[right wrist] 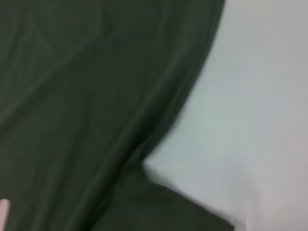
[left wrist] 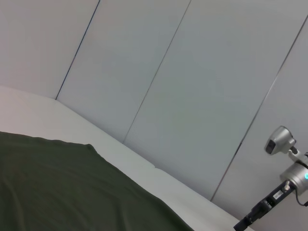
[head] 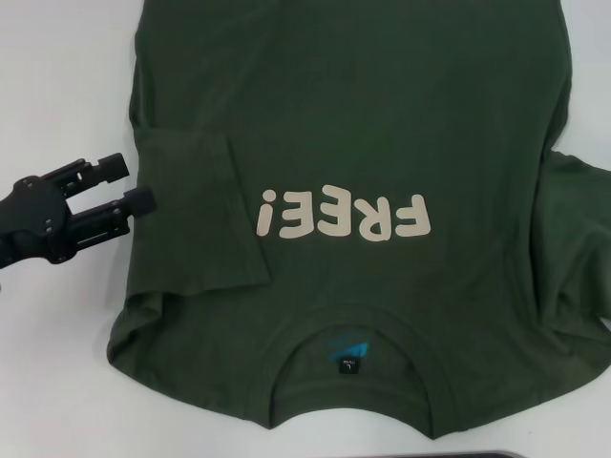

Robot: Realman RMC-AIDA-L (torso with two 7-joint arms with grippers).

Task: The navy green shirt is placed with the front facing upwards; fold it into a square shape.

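Note:
The navy green shirt (head: 353, 124) lies front up on the white table (head: 57, 86), its collar (head: 348, 329) and neck tag nearest me. The cream "FREE!" lettering (head: 344, 215) reads upside down from here. The sleeve on my left (head: 196, 215) is folded in over the body, while the sleeve on my right (head: 578, 248) still spreads out. My left gripper (head: 129, 183) hovers open just off the shirt's left edge, beside the folded sleeve, holding nothing. The left wrist view shows a stretch of the shirt (left wrist: 62, 187). The right wrist view shows the shirt (right wrist: 86, 96) close up against the table (right wrist: 250, 106).
Bare white table surrounds the shirt on the left and near side. Grey wall panels (left wrist: 192, 72) stand behind the table. My silver right arm, with its black gripper, reaches down at the right side. A dark edge (head: 477, 455) shows at the table's near rim.

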